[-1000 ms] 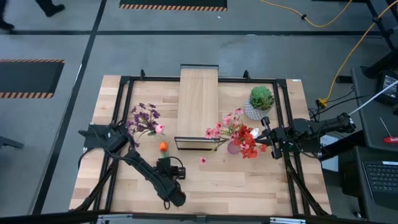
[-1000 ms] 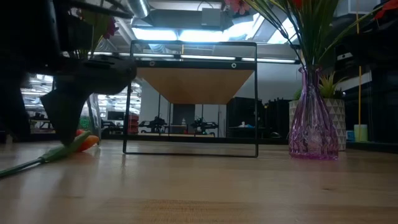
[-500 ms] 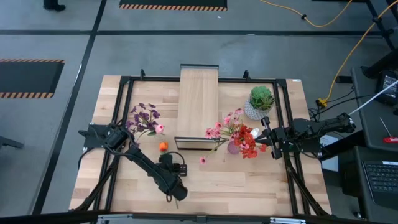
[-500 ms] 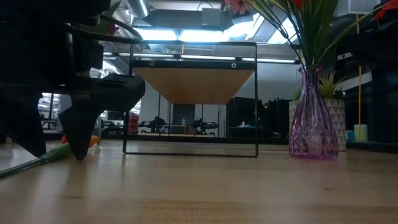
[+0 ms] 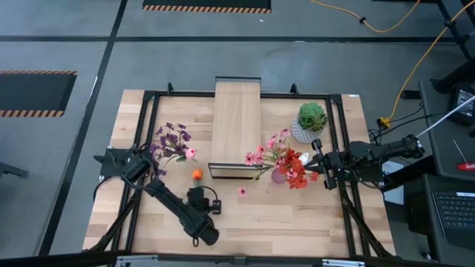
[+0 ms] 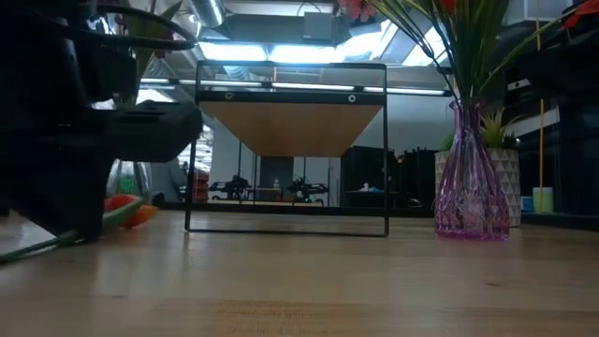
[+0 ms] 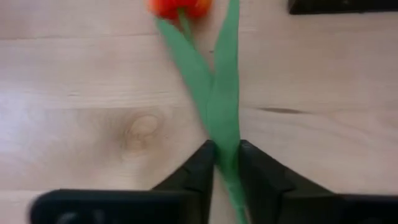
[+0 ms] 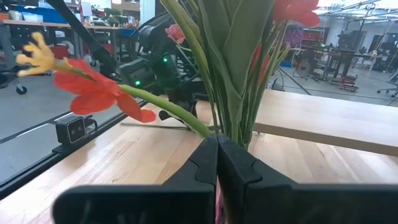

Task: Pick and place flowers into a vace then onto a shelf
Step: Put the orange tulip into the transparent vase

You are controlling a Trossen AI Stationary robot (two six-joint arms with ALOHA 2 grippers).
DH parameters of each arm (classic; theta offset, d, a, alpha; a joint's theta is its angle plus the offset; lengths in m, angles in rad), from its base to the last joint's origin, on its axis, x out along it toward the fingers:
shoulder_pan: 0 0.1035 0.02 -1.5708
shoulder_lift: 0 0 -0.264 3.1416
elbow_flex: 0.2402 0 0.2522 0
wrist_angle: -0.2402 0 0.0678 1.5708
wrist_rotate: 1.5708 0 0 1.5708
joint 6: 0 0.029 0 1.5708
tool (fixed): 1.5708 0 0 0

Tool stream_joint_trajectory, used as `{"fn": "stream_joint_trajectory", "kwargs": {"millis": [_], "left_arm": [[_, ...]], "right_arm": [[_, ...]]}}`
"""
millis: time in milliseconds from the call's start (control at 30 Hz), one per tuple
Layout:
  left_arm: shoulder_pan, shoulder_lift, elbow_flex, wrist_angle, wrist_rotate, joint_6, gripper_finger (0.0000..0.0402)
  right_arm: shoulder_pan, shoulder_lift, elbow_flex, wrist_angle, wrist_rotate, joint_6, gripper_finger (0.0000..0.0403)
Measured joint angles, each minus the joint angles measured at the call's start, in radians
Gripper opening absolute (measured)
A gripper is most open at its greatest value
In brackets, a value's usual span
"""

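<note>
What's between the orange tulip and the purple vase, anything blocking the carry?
Nothing visible on the table blocks it. The left gripper is closing on the orange tulip stem, low at the table's left front. The near end of the shelf sits beside the straight line to the purple vase; a small pink flower lies near it.

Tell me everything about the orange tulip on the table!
The orange tulip has a small orange-red bloom on a green stem with two long flat leaves, plastic or fabric by the look of it. It lies on the light wooden table, left of the shelf's near end. The left pincer is closing on its stem and leaves. In the low view the bloom looks raised a little off the wood.
</note>
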Motion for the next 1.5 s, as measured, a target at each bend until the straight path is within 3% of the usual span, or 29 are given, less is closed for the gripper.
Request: {"fn": "stream_joint_trajectory", "kwargs": {"millis": [133, 367, 533, 833, 1233, 1500], "left_arm": [[-0.01, 0.001, 0.0, 0.005, -0.019, 0.001, 0.0013], [-0.065, 0.006, 0.07, 0.026, -0.041, 0.0, 0.0007], [-0.129, 0.006, 0.153, -0.01, -0.221, -0.028, 0.0005], [-0.203, 0.005, 0.228, -0.049, -0.676, -0.001, 0.0004], [-0.204, 0.003, 0.323, -0.068, -1.106, 0.347, 0.0004], [-0.197, 0.002, 0.471, -0.281, -1.138, 0.422, 0.0004]], "right_arm": [[0.0, 0.0, 0.0, 0.0, 0.0, 0.0, 0.001], [0.0, 0.0, 0.0, 0.0, 0.0, 0.001, 0.001], [0.0, 0.0, 0.0, 0.0, 0.0, 0.001, 0.001], [0.0, 0.0, 0.0, 0.0, 0.0, 0.006, 0.001], [0.0, 0.0, 0.0, 0.0, 0.0, 0.029, 0.001], [0.0, 0.0, 0.0, 0.0, 0.0, 0.029, 0.001]]}}
